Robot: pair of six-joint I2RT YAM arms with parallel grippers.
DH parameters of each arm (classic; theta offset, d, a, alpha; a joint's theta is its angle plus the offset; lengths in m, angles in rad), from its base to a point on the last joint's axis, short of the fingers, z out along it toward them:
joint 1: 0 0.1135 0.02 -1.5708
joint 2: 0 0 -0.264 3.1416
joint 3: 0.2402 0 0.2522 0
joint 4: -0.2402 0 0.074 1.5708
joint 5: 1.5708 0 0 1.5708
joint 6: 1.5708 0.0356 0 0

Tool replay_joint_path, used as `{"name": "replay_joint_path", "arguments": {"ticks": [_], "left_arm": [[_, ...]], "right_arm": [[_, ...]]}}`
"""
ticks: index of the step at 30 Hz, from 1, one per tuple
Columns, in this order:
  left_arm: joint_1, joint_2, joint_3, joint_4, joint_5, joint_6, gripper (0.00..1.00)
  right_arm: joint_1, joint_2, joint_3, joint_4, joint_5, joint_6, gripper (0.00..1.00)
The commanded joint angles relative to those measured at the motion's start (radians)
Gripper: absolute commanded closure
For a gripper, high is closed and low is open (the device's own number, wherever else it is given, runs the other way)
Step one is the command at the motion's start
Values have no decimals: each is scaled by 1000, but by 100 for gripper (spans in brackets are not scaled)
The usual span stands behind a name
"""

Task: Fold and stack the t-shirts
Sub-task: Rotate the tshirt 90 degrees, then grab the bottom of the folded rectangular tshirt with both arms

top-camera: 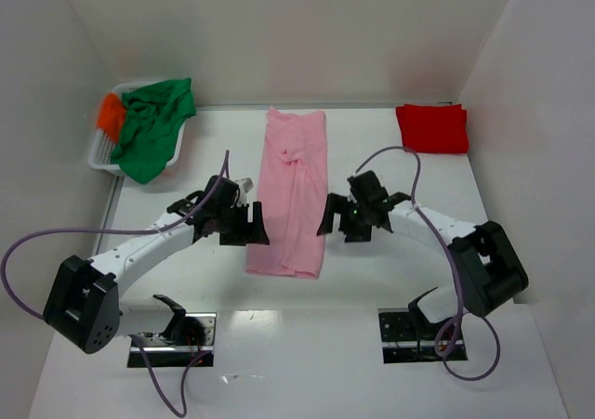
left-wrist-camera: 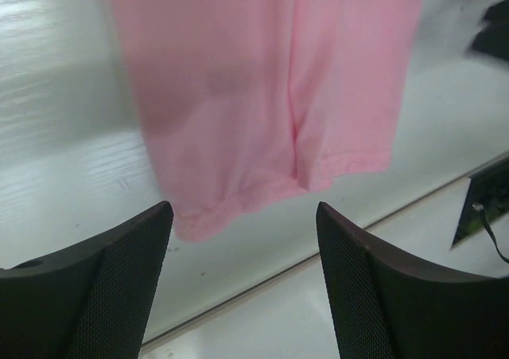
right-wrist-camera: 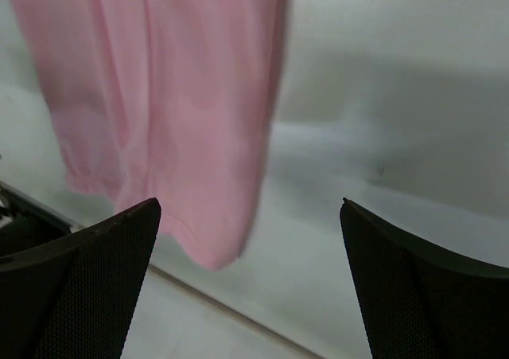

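Pink t-shirt [top-camera: 291,191], folded lengthwise into a narrow strip, lies flat at the centre of the table [top-camera: 363,280]. Left gripper [top-camera: 245,226] and right gripper [top-camera: 340,220] flank its near half, fingers spread, holding nothing. Green t-shirt [top-camera: 153,122] and orange t-shirt [top-camera: 111,114] fill the white basket [top-camera: 99,154], far left. Red t-shirt [top-camera: 432,127] lies folded, far right.
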Motion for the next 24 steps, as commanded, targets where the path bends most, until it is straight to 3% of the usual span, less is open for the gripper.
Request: {"name": "replay_joint_path", "arguments": {"ticks": [1,7,13,17,24], "left_arm": [[10,-18,-8,43,105,-24,19],[10,-87,-122,146,185,-113,19],[10,-174,-151,112,121,-172,19],[19,-267,-133,78,69,-193,18],[39,-300,-135,49,46,-215,18]], "right_arm": [[70,-95,-93,57,-7,138,1],[116,-162,-180,88,5,186,11],[161,-213,-179,77,31,229,20],[218,-147,-153,36,86,240,24],[354,-49,-119,24,143,277,30]]}}
